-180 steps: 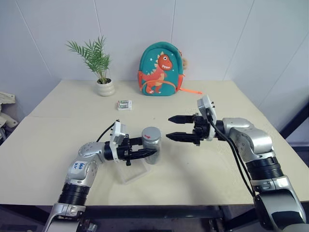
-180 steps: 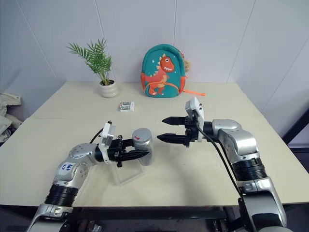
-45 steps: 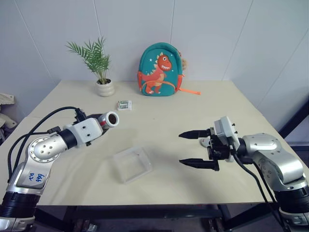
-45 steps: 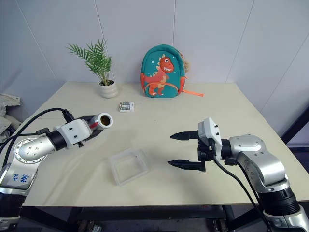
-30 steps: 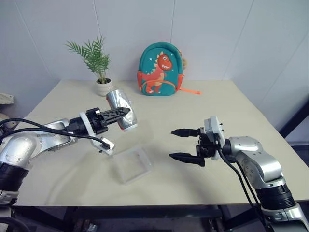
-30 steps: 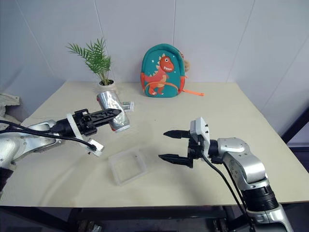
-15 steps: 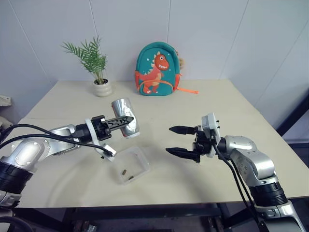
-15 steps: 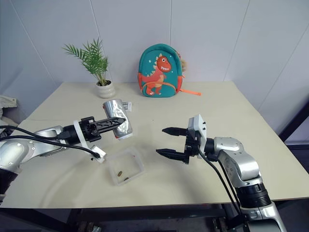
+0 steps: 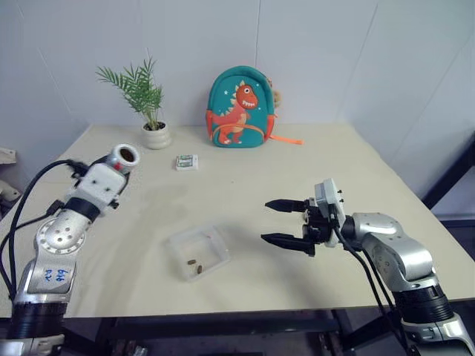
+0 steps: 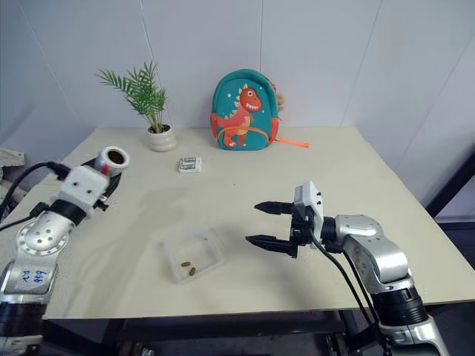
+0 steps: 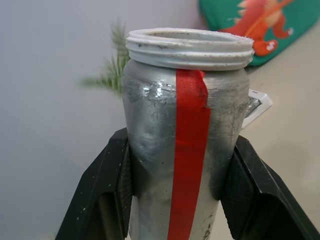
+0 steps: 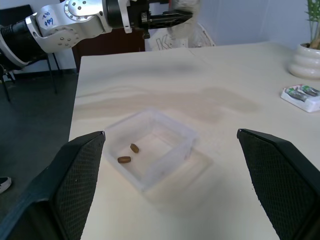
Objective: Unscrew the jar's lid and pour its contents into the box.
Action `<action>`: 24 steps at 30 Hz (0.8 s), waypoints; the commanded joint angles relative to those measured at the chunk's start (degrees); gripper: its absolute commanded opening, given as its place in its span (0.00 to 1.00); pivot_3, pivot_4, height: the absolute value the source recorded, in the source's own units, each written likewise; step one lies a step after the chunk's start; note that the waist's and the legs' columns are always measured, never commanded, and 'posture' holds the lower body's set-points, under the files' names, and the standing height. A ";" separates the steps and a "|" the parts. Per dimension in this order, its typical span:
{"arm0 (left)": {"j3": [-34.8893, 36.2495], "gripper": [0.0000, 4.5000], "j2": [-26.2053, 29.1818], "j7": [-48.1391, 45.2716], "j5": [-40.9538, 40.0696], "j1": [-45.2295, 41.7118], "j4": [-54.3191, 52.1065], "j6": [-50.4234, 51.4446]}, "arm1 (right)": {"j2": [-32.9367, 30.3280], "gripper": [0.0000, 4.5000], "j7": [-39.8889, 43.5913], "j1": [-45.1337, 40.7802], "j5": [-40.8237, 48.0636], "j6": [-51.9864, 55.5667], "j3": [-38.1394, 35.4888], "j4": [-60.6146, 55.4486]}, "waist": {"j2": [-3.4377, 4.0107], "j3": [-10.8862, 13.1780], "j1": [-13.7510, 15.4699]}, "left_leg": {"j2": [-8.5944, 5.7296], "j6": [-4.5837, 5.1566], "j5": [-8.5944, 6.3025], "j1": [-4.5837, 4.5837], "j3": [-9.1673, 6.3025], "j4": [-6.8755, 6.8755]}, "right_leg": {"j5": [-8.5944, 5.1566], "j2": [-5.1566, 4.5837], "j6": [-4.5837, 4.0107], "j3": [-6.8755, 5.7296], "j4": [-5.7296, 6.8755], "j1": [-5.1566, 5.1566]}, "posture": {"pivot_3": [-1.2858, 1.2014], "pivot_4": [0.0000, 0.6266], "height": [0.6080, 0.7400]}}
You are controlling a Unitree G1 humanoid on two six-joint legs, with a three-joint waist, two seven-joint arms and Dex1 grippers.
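Nearest the camera, in the lower middle of the head views, the box (image 9: 199, 252) sits flat on the pale worktop (image 9: 245, 178), and two small brown pellets of the contents (image 9: 194, 264) lie inside it close to its near edge; the right wrist view shows the same pair (image 12: 127, 154) side by side on the clear floor of the tray. To the right of the box, at mid-height in the frame, the right pincer (image 9: 286, 221) hangs above the worktop with its two black fingers spread wide apart, one above the other, pointing toward the centre of the picture and gripping nothing. At the left of the frame, a little higher up, the left pincer (image 11: 175, 185) is closed on the jar (image 9: 122, 156), its fingers pressed against either side of the silvery body, with the red stripe running up between them. The jar is held off the worktop, well apart from the box, its open threaded mouth showing and turned toward the upper right, with no cap on it. Farther back, a small white-and-green packet (image 9: 186, 162) lies on the worktop, and at the far edge by the wall stand a potted plant (image 9: 149, 104) on the left and a teal dinosaur backpack (image 9: 241, 107) near the middle.
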 commanded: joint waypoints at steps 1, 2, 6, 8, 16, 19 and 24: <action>2.98 0.43 -2.93 -1.53 -7.81 2.42 -6.98 7.73 | -1.66 0.99 0.05 0.47 1.87 1.31 -2.11 -3.29 | 0.00 0.00 0.07 | 0.01 0.00 0.00 0.01 0.01 0.01 | 0.01 0.02 -0.01 0.01 0.01 0.00 | 0.52 0.24 1.00; 3.83 0.43 -4.26 -1.16 -9.76 2.83 -7.80 10.00 | -1.93 0.99 -0.14 0.66 2.04 1.71 -2.16 -3.73 | -0.02 0.00 0.19 | 0.01 -0.01 0.00 0.01 0.01 0.01 | 0.02 0.03 -0.03 0.02 0.00 0.00 | 0.52 0.24 1.00; 5.90 0.43 -7.25 -2.68 -15.42 4.13 -8.04 12.72 | -2.75 0.99 -0.93 1.45 2.74 3.72 -2.54 -6.01 | -0.07 -0.02 0.21 | 0.01 -0.04 0.03 0.00 0.02 0.10 | 0.07 0.06 -0.07 0.06 -0.07 0.02 | 0.52 0.24 1.00; 5.90 0.43 -7.40 -3.06 -15.66 4.32 -6.56 12.10 | -3.21 0.99 -1.30 1.96 2.97 4.55 -2.72 -7.11 | -0.08 -0.03 0.20 | 0.03 -0.04 0.03 0.02 0.09 0.10 | 0.09 0.07 -0.09 0.11 -0.11 0.02 | 0.52 0.24 1.00; 4.79 0.43 -7.62 -6.43 -14.68 4.24 1.50 4.43 | -5.58 0.99 -2.56 3.49 3.91 5.85 -4.67 -9.22 | -0.09 -0.04 0.23 | 0.04 -0.01 0.03 -0.01 0.26 0.10 | 0.07 0.08 -0.37 0.25 -0.41 0.03 | 0.52 0.24 1.00; 5.12 0.43 -8.24 -7.39 -15.11 4.46 5.05 1.05 | -5.73 0.99 -3.17 3.78 4.00 6.24 -4.99 -9.94 | -0.09 -0.04 0.25 | 0.04 0.00 0.02 -0.02 0.29 0.09 | 0.06 0.07 -0.39 0.27 -0.45 0.03 | 0.52 0.24 1.00; 7.06 0.43 -11.32 -10.03 -19.46 4.81 8.64 -2.77 | -5.94 0.99 -3.50 3.84 3.88 6.24 -5.13 -10.28 | -0.10 -0.04 0.28 | 0.06 0.02 0.01 -0.04 0.31 0.09 | 0.08 0.07 -0.38 0.28 -0.48 0.03 | 0.52 0.24 1.00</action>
